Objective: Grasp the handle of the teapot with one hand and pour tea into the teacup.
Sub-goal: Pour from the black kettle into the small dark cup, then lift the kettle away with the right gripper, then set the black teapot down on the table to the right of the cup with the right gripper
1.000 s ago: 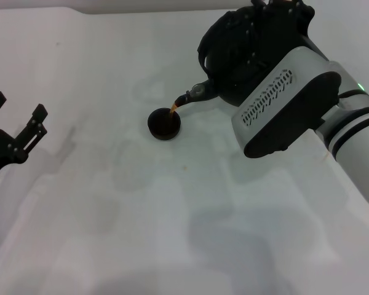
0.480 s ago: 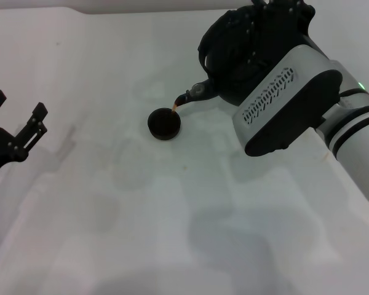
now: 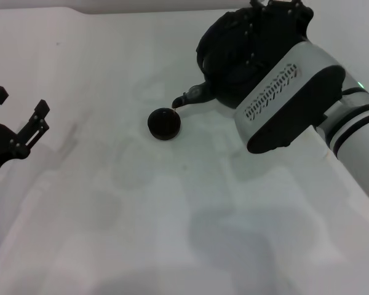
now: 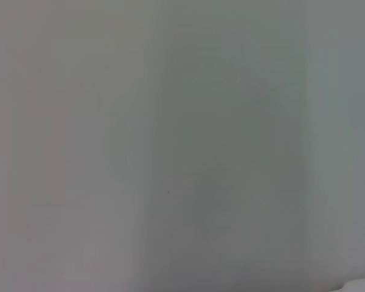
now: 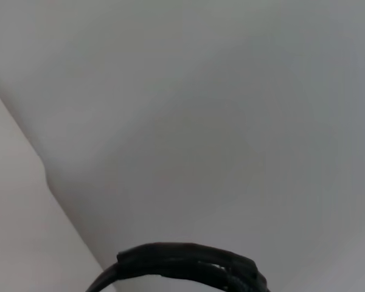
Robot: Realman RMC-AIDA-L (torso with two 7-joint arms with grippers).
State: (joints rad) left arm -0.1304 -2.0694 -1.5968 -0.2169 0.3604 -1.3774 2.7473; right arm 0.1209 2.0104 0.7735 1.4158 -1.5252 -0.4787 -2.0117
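Observation:
The black teapot (image 3: 229,52) hangs in the air at the back right of the head view, held from the side by my right gripper (image 3: 280,8), which is shut on the handle. Part of the arched black handle (image 5: 185,260) shows in the right wrist view. The short spout (image 3: 186,98) points left and down, just above and right of the small dark teacup (image 3: 164,123) on the white table (image 3: 141,209). No tea runs from the spout. My left gripper (image 3: 18,106) is open and empty at the far left edge.
My right forearm (image 3: 295,101), white and black, covers the table to the right of the teacup. The left wrist view shows only plain pale surface.
The brown stream of tea from the spout into the teacup has stopped. The teapot has tipped back slightly and its spout has risen. The left arm has not moved.

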